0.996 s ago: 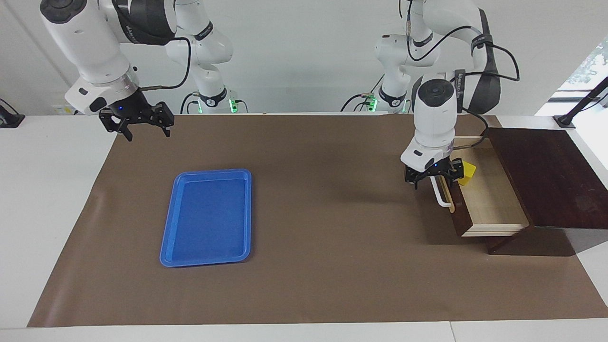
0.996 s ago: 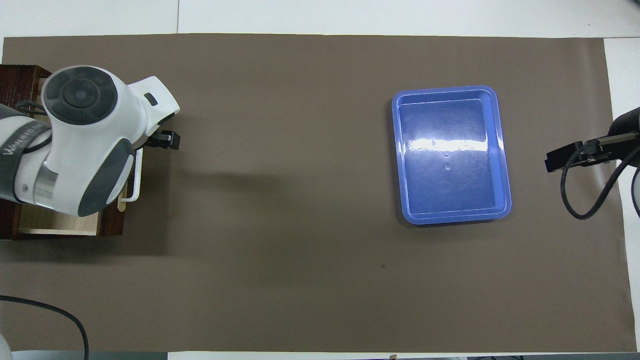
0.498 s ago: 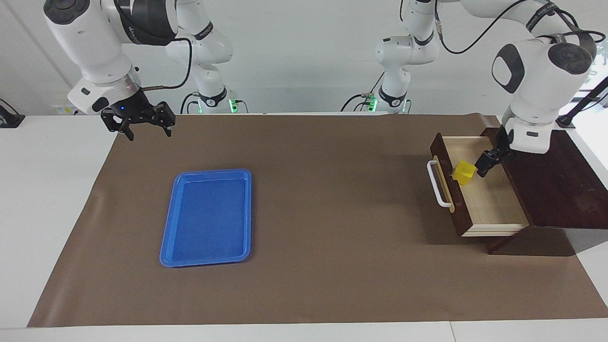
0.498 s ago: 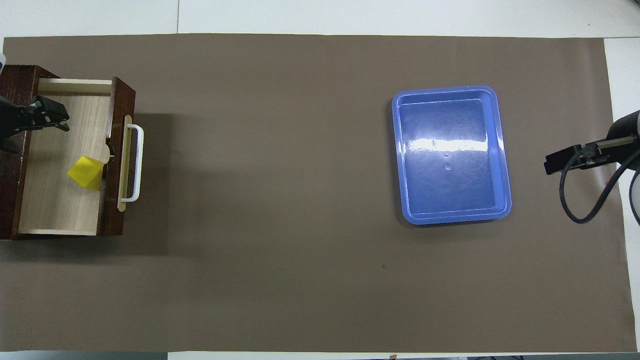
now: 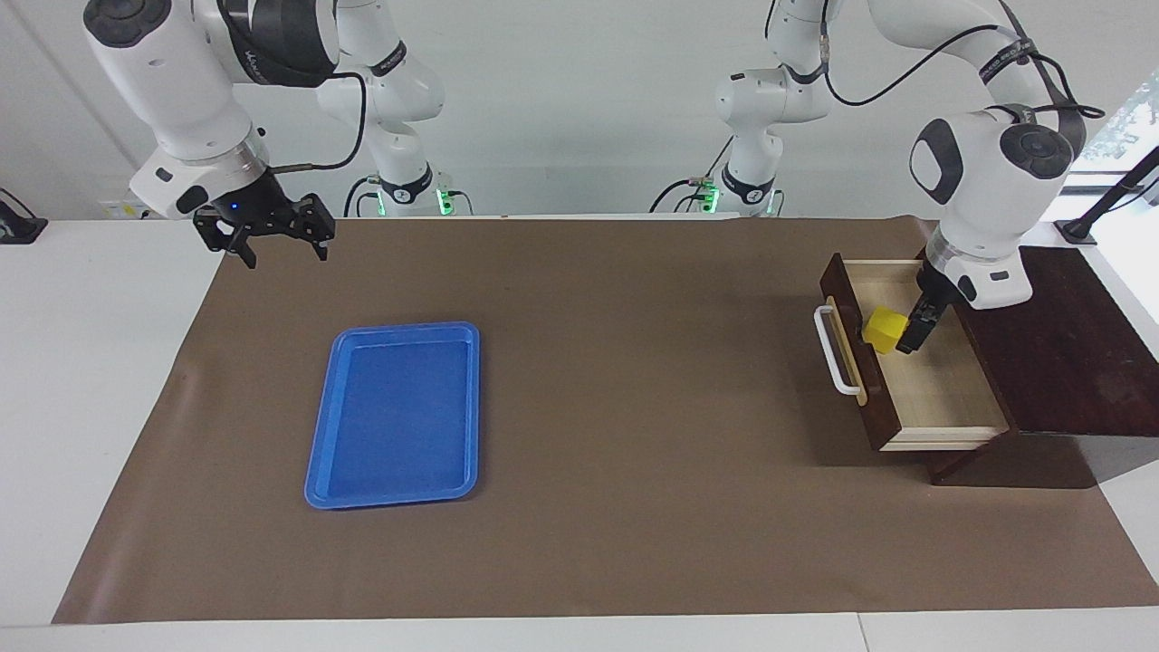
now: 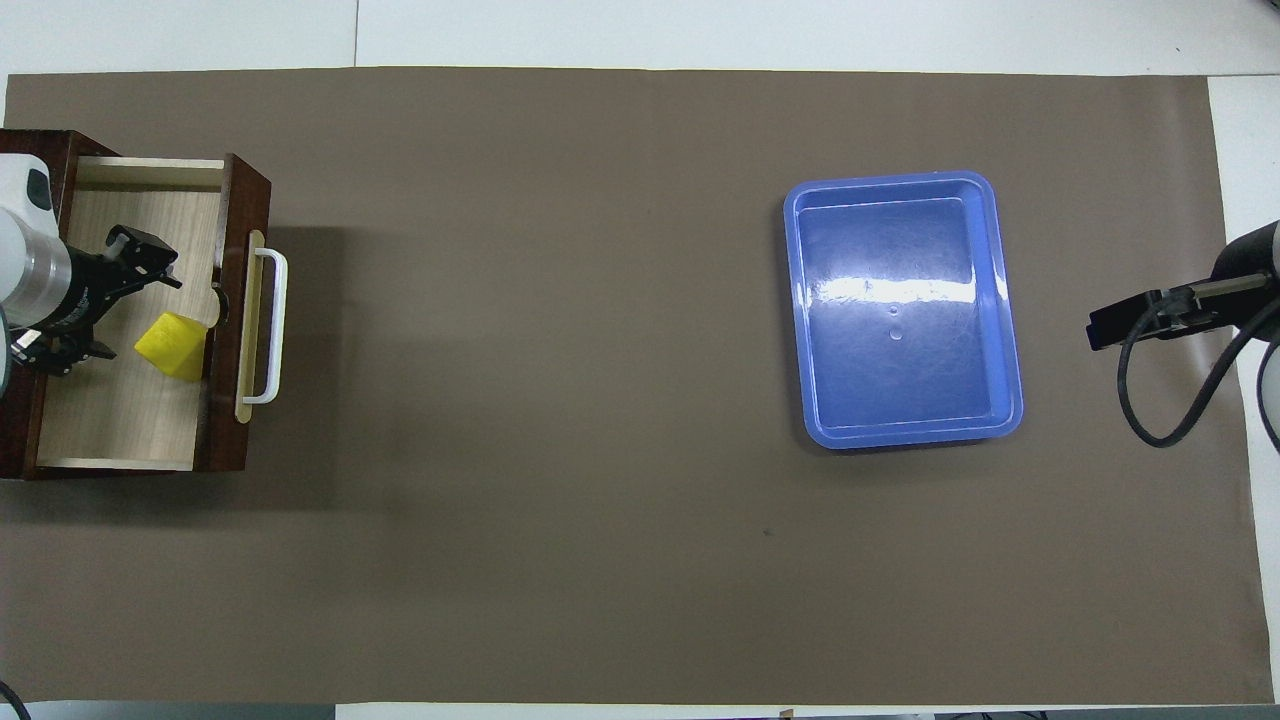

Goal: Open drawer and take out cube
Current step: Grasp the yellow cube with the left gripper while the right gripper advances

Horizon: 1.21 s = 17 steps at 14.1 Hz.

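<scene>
The table (image 5: 579, 634) carries a brown paper mat (image 5: 634, 407) that gives every object one plain surface to sit on. At the left arm's end of it stands the dark wooden box (image 5: 1050, 335), and its drawer (image 5: 942, 389) is pulled well out with the white bar handle (image 5: 835, 351) facing the middle of the mat, so the pale-wood interior lies open from above and the opening step looks done. Toward the right arm's end the flat blue plastic tray (image 5: 394, 415) lies bare, a likely place to put what comes out of the drawer, though nothing shows that for certain. The left claw (image 6: 85, 305) reaches down into the drawer with its fingers spread wide and nothing between them, angled toward the cube from the box side, which suits a grasp not yet made. The right claw (image 5: 272, 237) waits in the air over its own end of the mat, open and empty, clear of the work. The small yellow cube (image 5: 885, 329) rests on the drawer floor close against the inside of the drawer front, just beside the left claw's fingertips. Pale lettering runs along the dark bands on the arms' upper links, but I cannot make it out
</scene>
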Each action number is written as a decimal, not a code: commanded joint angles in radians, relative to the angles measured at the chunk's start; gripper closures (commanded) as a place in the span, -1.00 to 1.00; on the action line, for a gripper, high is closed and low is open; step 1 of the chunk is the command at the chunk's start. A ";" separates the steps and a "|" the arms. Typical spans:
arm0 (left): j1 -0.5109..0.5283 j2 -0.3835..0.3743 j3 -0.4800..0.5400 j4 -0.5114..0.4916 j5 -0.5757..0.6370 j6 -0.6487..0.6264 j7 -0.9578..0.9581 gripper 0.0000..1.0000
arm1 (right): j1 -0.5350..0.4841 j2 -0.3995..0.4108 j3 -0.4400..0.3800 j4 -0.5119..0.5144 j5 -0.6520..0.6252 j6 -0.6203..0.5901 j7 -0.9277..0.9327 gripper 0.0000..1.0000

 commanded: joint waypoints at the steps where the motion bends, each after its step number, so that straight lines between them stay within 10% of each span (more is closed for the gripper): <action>1: 0.000 -0.042 0.004 -0.075 -0.012 0.051 -0.041 -1.00 | -0.002 -0.028 0.002 -0.033 0.009 0.020 0.006 -1.00; 5: -0.006 -0.029 0.004 -0.107 -0.012 0.109 -0.046 -1.00 | 0.001 -0.028 0.004 -0.039 0.014 0.020 0.074 -1.00; 9: -0.006 -0.022 0.004 -0.101 -0.012 0.100 -0.040 1.00 | 0.020 -0.009 0.004 -0.052 0.110 0.020 0.300 -1.00; 12: -0.002 0.008 0.004 -0.031 -0.012 0.065 -0.043 1.00 | 0.093 0.033 0.004 -0.050 0.196 0.023 0.568 -1.00; 17: -0.034 0.126 0.002 0.368 -0.021 -0.294 -0.088 1.00 | 0.201 0.116 0.004 -0.050 0.366 0.123 0.947 -1.00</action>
